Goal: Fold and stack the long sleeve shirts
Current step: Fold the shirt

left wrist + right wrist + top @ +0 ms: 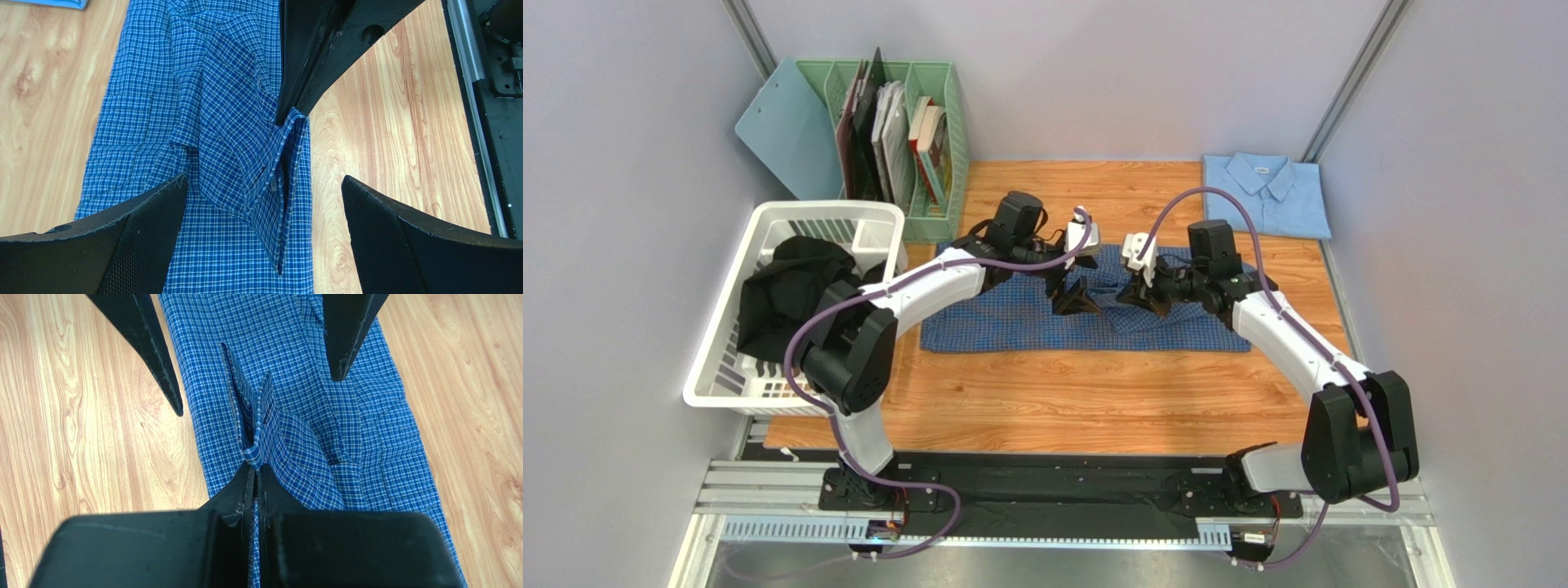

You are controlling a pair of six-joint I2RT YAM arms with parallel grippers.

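The checked shirt [1014, 325] lies as a long band running left to right across the middle of the surface [1075, 398], already narrowed lengthwise by the look of it, so your next job is probably to fold it crosswise. Your right hand [255, 478] is closed tight on a raised fold of the checked cloth by the shirt's near edge, and the fabric stands up in a thin ridge between the fingers. That is a sound grip for lifting a layer without dragging the whole garment. Your left hand [264, 180] hangs just beside it over the shirt, jaws wide apart and holding nothing. It is well placed to come down on the same ridge or on the layer next to it, so that both hands can carry the cloth over together. The pale shirt [1268, 194] sits folded at the far right corner, well apart from the work, and it reads as the base of the stack. A basket [719, 368] of dark clothes stands at the left. Watch that the pinch takes only the layers you mean to move.
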